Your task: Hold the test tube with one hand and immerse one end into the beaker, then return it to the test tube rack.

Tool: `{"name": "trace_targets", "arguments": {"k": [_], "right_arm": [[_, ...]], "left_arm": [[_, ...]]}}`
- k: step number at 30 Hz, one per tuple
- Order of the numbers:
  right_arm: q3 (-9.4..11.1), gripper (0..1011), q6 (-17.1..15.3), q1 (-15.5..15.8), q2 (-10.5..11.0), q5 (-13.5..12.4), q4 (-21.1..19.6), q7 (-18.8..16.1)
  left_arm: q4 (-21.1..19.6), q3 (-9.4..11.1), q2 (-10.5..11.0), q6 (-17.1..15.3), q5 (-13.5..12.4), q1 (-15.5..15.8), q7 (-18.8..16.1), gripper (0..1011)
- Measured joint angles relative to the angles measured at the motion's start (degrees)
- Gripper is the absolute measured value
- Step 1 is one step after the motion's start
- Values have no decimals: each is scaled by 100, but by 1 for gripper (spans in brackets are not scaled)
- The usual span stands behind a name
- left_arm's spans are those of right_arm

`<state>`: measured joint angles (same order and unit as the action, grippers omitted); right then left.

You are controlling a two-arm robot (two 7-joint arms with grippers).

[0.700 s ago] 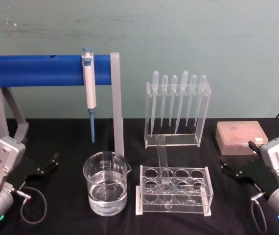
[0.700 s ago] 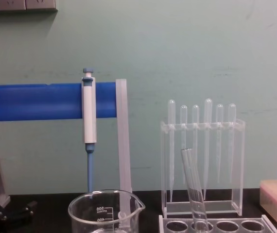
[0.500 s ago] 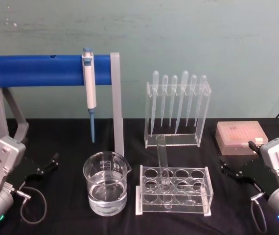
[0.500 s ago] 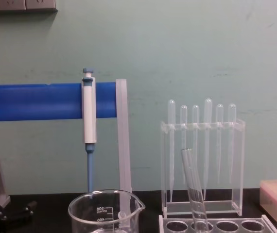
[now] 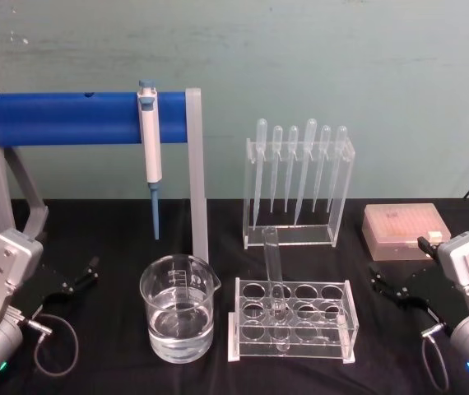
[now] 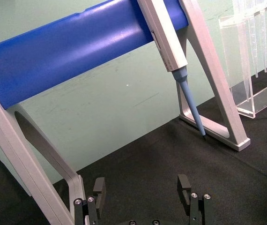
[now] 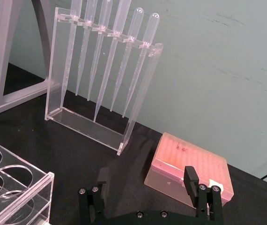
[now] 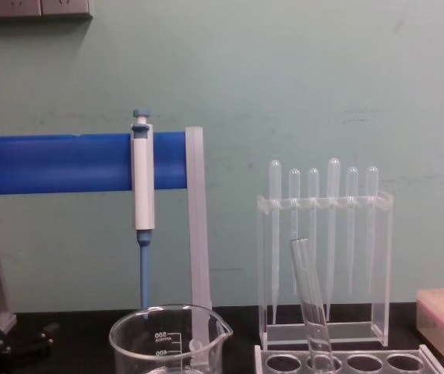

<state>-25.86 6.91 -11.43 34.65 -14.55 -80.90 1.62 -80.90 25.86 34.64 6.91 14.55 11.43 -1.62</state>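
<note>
The left gripper (image 6: pixel 141 188) is lying released, its jaws apart around nothing, well to the left of the test tube rack (image 5: pixel 297 352). The right gripper (image 7: pixel 146 178) is sitting equally spread and empty, off to the rack's right. The test tube (image 5: pixel 273 276) is leaning in a left-of-centre hole of the rack, and the beaker (image 5: pixel 157 290), partly filled with clear liquid, is standing just beside the rack's left end.

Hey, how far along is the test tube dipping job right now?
Done: nothing that shows. The test tube leans in the rack, and whether it was already dipped cannot be told. In hand: nothing, since the left gripper and the right gripper are open and empty, low at either side. Left, if undipped: grasp the tube, dip one end into the beaker, and return it.
</note>
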Motion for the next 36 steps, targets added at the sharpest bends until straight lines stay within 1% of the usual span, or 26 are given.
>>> {"name": "trace_targets", "arguments": {"k": [18, 21, 24, 25, 28, 29, 31, 33, 34, 35, 36], "right_arm": [[0, 1002, 0, 0, 0, 0, 0, 0], [81, 1002, 35, 52, 49, 63, -171, 2], [191, 1002, 42, 144, 136, 105, -440, 4], [242, 1002, 5, 200, 193, 124, -604, 4], [312, 1003, -53, 287, 272, 135, -829, -2], [368, 1003, -91, 370, 327, 118, -996, -6], [428, 1002, -120, 453, 377, 58, -1146, -68], [531, 1003, -142, 606, 486, -163, -1382, -323], [531, 1003, -142, 606, 486, -163, -1382, -323], [569, 1002, -170, 671, 557, -322, -1488, -527], [587, 1003, -188, 701, 595, -401, -1529, -638]], "left_arm": [[0, 0, 0, 0, 0, 0, 0, 1000], [0, 0, 0, 0, 0, 0, 0, 1000], [0, 0, 0, 0, 0, 0, 0, 1000], [0, 0, 0, 0, 0, 0, 0, 1000], [0, 0, 0, 0, 0, 0, 0, 1000], [0, 0, 0, 0, 0, 0, 0, 1000], [0, 0, 0, 0, 0, 0, 0, 1000], [0, 0, 0, 0, 0, 0, 0, 1000], [0, 0, 0, 0, 0, 0, 0, 1000], [0, 0, 0, 0, 0, 0, 0, 1000], [0, 0, 0, 0, 0, 0, 0, 1000]]}}
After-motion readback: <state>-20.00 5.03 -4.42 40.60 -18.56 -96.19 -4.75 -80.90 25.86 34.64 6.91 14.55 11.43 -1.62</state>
